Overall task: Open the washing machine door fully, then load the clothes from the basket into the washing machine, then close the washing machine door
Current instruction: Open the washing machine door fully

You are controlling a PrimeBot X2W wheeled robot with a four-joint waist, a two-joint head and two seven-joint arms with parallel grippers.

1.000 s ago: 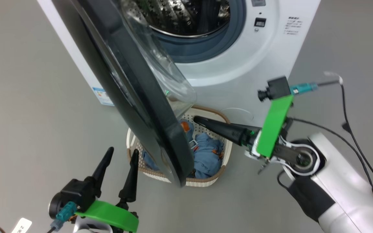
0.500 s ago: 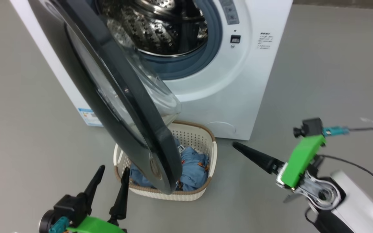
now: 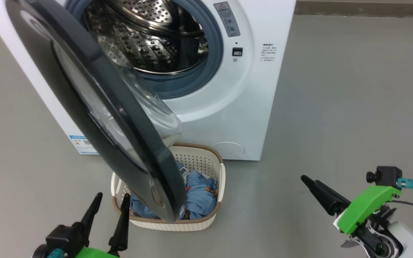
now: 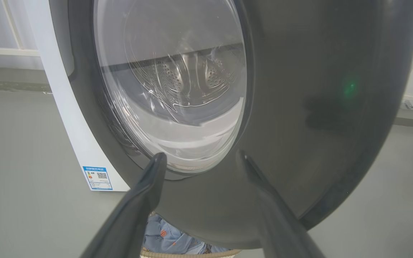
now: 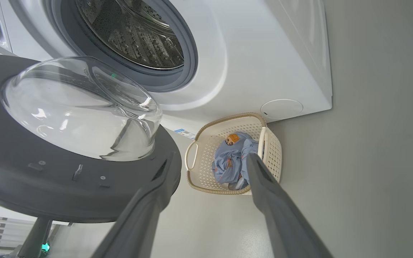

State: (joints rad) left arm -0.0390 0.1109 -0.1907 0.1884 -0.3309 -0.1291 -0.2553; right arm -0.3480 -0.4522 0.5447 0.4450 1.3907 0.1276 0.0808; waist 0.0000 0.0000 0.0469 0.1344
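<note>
The washing machine (image 3: 228, 107) stands ahead with its steel drum (image 3: 145, 46) exposed. The washing machine door (image 3: 95, 107) hangs partly open, its black rim swung out over the basket (image 3: 222, 172). The cream basket sits on the floor against the machine's front and holds the clothes (image 3: 199, 193), light blue with orange prints. My left gripper (image 3: 113, 196) is open and empty, close in front of the door's outer face (image 4: 317, 107). My right gripper (image 3: 308, 180) is open and empty, off to the right of the basket (image 5: 228, 116), pointing toward the clothes (image 5: 231, 161).
Bare grey floor (image 3: 353, 107) spreads to the right of the machine and around the basket. The door's clear glass bowl (image 5: 84, 107) bulges toward the drum opening. A blue label (image 3: 82, 143) sits at the machine's lower left corner.
The head camera has drawn back and up, so the whole scene has shifted. My right gripper has pulled away from above the basket, out to the right. The left gripper keeps its place by the door.
</note>
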